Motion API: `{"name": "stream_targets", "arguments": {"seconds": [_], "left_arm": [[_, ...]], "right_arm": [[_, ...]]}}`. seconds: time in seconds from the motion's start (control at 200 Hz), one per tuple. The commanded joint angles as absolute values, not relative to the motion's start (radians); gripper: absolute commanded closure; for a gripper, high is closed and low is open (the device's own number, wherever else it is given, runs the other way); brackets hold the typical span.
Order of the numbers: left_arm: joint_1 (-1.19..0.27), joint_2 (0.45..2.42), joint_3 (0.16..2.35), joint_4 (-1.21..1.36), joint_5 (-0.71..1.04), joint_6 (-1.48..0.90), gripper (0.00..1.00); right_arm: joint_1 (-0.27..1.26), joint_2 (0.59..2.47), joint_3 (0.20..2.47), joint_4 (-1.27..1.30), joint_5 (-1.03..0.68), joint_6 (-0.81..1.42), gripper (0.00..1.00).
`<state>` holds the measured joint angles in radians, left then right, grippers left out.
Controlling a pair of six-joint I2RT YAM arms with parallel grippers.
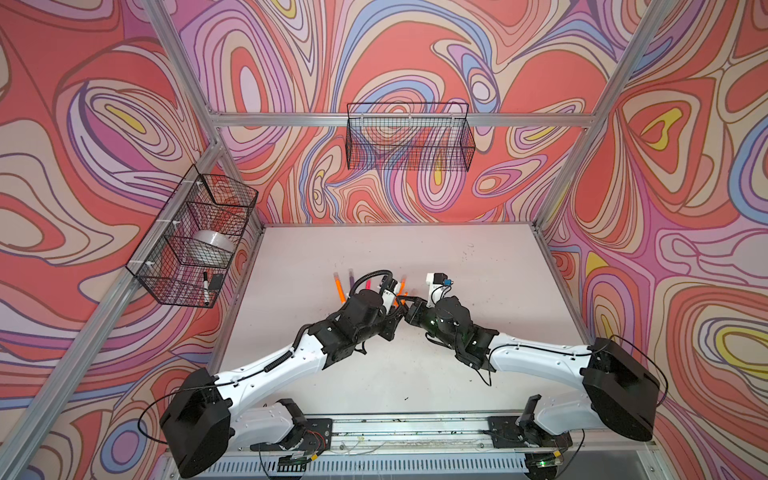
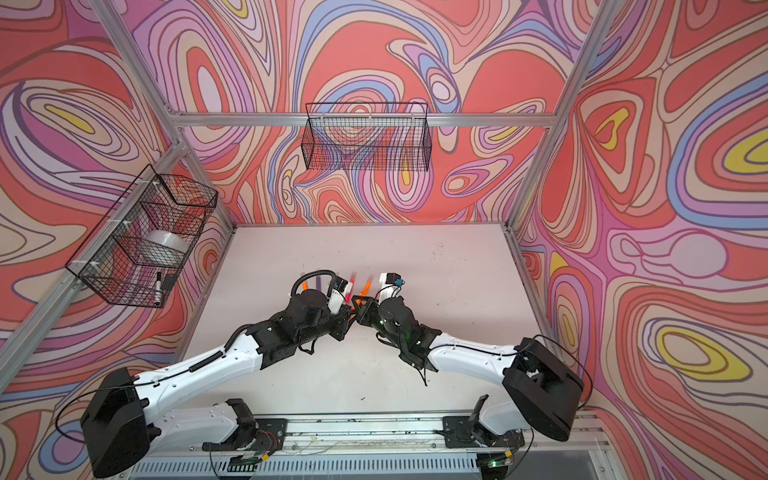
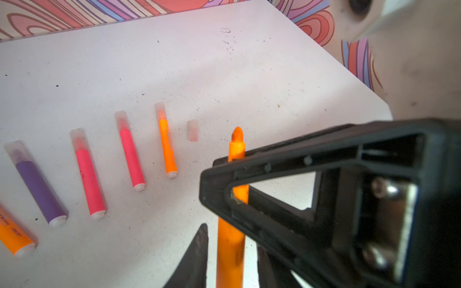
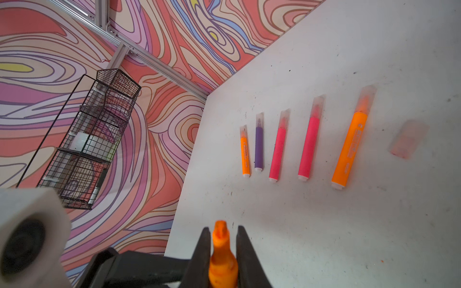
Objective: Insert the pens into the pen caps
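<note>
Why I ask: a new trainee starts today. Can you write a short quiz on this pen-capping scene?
1. How many capped pens lie on the table?
2. True or false: every cap in view is already on a pen.
3. Which gripper is clamped on the uncapped orange pen? A. left B. right C. neither

Key
1. Five.
2. False: one loose cap lies past the row's end, beside an orange pen.
3. B: the right gripper is shut on it near the tip. The left gripper shows gaps on either side of the barrel.
</note>
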<state>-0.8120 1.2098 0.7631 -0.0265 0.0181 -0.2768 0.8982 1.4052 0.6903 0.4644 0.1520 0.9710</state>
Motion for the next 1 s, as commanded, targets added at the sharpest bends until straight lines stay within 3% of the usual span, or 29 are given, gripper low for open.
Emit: {"name": "stream_targets", "arguments": {"seconds": [0.0, 0.361, 0.551, 0.596, 0.681, 0.766, 0.891, 0.991], "left_arm": [[-0.817, 1.22, 0.771, 0.015, 0.025, -0.268, 0.63], [-0.817, 1.238, 0.769, 0.047, 0.023, -0.27, 0.69], [-0.816, 1.232, 0.758, 0.067, 0.007, -0.271, 0.89], [-0.817, 1.225, 0.75, 0.076, -0.003, -0.274, 0.93], [-0.811, 1.215, 0.739, 0.075, -0.047, -0.287, 0.99], [-0.764, 1.207, 0.74, 0.034, -0.068, -0.328, 1.0], [-0.625, 1.162, 0.702, -0.004, -0.008, -0.399, 1.0], [-0.604, 1.1, 0.681, -0.044, -0.03, -0.373, 1.0]], "right_arm": [[0.924, 1.42, 0.711, 0.456, 0.127, 0.969, 0.92], [0.944, 1.449, 0.724, 0.473, 0.125, 0.977, 0.93], [0.95, 1.466, 0.732, 0.477, 0.123, 0.98, 0.93], [0.952, 1.467, 0.732, 0.477, 0.122, 0.979, 0.88], [0.952, 1.463, 0.732, 0.463, 0.14, 0.969, 0.64], [0.948, 1.435, 0.728, 0.411, 0.181, 0.951, 0.48], [0.921, 1.376, 0.728, 0.281, 0.27, 0.927, 0.44], [0.861, 1.359, 0.726, 0.197, 0.32, 0.921, 0.41]]}}
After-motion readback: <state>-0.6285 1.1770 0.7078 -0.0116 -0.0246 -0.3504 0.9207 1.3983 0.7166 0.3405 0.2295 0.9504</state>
